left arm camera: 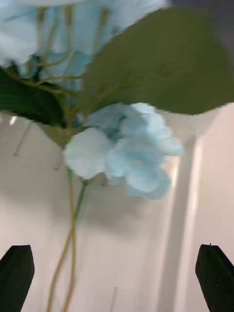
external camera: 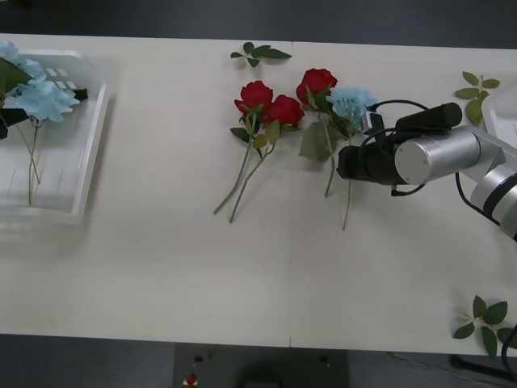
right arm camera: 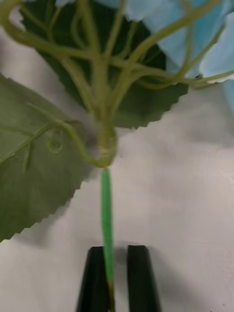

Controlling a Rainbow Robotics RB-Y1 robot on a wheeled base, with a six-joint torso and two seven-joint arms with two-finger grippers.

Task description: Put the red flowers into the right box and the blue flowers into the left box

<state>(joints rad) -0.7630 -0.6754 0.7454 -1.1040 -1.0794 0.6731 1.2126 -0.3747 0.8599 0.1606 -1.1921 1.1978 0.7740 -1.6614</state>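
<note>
Holding two blue flowers [external camera: 36, 95], the left box [external camera: 81, 174] sits at the table's [external camera: 161, 275] left end; a third blue flower [external camera: 351, 103] lies mid-table beside three red flowers [external camera: 279, 101]. Right gripper [right arm camera: 117, 280] fingers are closing around that flower's green stem [right arm camera: 106, 214]. Left gripper [left arm camera: 117, 278], jaws wide, hangs over the boxed blooms.

We see a wide white table [external camera: 161, 267] with a centre seam. On it lie three red roses [external camera: 271, 105], a pale blue hydrangea cluster [external camera: 350, 101], a ribbed white plastic tray [external camera: 77, 174] and loose green leaf sprigs [external camera: 258, 54].
</note>
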